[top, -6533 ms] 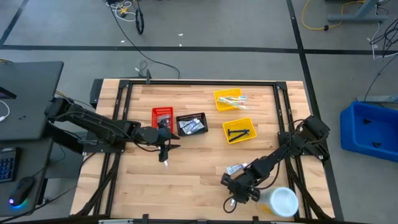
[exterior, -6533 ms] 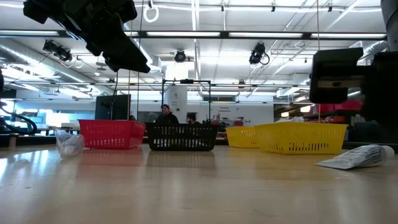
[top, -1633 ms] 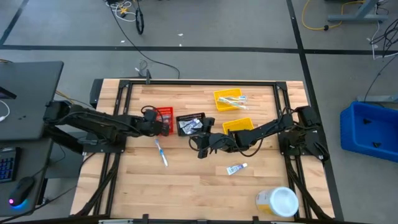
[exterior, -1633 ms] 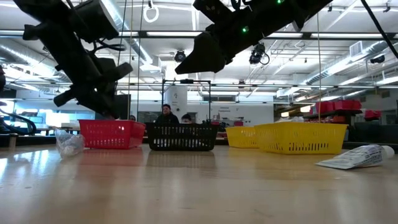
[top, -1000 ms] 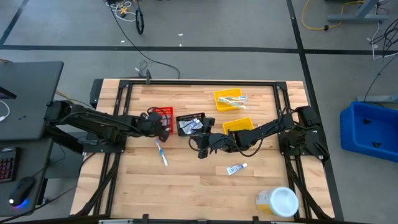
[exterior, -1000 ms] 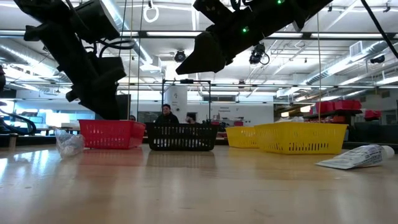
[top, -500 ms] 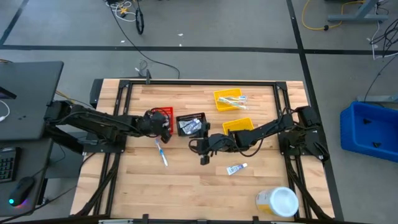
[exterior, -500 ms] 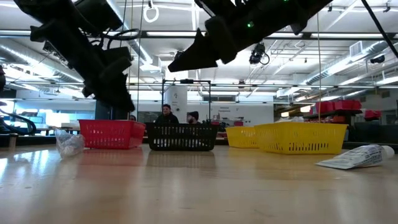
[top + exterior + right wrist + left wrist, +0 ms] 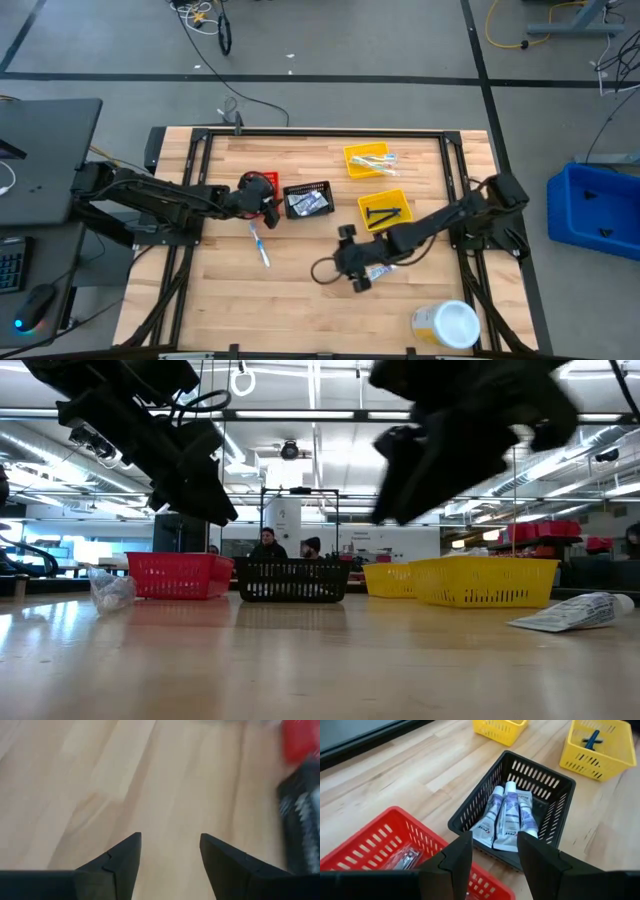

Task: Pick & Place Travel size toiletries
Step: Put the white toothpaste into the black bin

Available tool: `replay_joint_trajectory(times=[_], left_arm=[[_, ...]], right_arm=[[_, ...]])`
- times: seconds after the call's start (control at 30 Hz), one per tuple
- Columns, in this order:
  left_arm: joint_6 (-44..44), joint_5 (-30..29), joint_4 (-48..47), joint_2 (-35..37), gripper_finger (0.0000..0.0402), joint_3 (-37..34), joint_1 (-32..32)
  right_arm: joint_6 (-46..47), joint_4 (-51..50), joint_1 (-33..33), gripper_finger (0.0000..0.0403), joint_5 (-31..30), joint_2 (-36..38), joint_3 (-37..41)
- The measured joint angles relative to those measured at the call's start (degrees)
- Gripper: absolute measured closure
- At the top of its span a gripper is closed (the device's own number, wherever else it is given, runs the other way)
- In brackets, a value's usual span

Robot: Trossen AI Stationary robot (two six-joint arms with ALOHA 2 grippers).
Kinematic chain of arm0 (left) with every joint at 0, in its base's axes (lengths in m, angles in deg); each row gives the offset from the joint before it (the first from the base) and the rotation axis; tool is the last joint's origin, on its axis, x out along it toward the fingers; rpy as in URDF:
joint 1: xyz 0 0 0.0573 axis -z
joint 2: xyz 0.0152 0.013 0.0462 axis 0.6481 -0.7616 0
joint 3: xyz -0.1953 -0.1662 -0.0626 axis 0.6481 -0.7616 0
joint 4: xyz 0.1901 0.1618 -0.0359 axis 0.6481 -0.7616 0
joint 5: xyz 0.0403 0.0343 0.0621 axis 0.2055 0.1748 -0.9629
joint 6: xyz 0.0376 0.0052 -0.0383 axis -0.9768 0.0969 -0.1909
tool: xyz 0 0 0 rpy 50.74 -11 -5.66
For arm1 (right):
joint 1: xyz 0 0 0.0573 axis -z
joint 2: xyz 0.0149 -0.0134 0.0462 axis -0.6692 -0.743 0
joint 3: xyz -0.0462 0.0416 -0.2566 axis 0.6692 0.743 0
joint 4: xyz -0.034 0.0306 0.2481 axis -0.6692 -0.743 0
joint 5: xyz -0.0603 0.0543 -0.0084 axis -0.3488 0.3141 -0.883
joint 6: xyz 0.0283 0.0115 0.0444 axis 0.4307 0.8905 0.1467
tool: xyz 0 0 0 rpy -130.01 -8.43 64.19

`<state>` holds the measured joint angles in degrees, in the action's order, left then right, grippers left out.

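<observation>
Spreading apart over bare wood, the right gripper (image 9: 170,855) holds nothing between its dark fingers (image 9: 122,857); from above it hangs near the table's middle, with a white-and-blue toothpaste tube (image 9: 380,270) lying just beside it at about 3 o'clock. In the low view that tube (image 9: 572,612) lies flat on the table at the far right.

The left gripper (image 9: 492,857) is also parted and empty, poised above the red bin (image 9: 380,845), where a small silvery item (image 9: 402,862) shows through the mesh. Past its fingertips (image 9: 457,855) sits the black bin (image 9: 555,790) holding three toothpaste tubes (image 9: 507,815) side by side. From above, a blue-and-white toothbrush (image 9: 259,245) lies on the wood at 6 o'clock from this gripper.

Farther out, one yellow bin (image 9: 400,218) holds slim black sticks (image 9: 384,213), another yellow bin (image 9: 355,165) at 12 o'clock from it holds pale toothbrushes. A white-lidded jar (image 9: 449,324) stands near the table's 5 o'clock corner.
</observation>
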<state>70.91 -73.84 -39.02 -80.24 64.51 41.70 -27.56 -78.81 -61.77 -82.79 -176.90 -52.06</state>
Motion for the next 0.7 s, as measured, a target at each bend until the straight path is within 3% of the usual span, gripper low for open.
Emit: replay_joint_trajectory(times=[0.1,0.33,0.5,0.7], left_arm=[[1.5,0.0,0.1,0.0,0.0237,0.0,0.0],[2.3,0.0,1.5,0.0,0.0237,0.0,0.0],[2.3,0.0,2.8,0.0,0.0237,0.0,0.0],[2.3,0.2,2.7,0.0,0.0237,0.0,0.0]], right_arm=[[6.8,-11.7,-1.4,0.0186,2.0,2.0,-1.0],[26.6,-30.6,-2.9,0.0193,13.1,3.2,-1.1],[28.1,-37.3,-5.2,0.0207,14.6,3.2,-1.1],[28.4,-35.8,-5.8,0.0201,11.5,3.2,2.5]])
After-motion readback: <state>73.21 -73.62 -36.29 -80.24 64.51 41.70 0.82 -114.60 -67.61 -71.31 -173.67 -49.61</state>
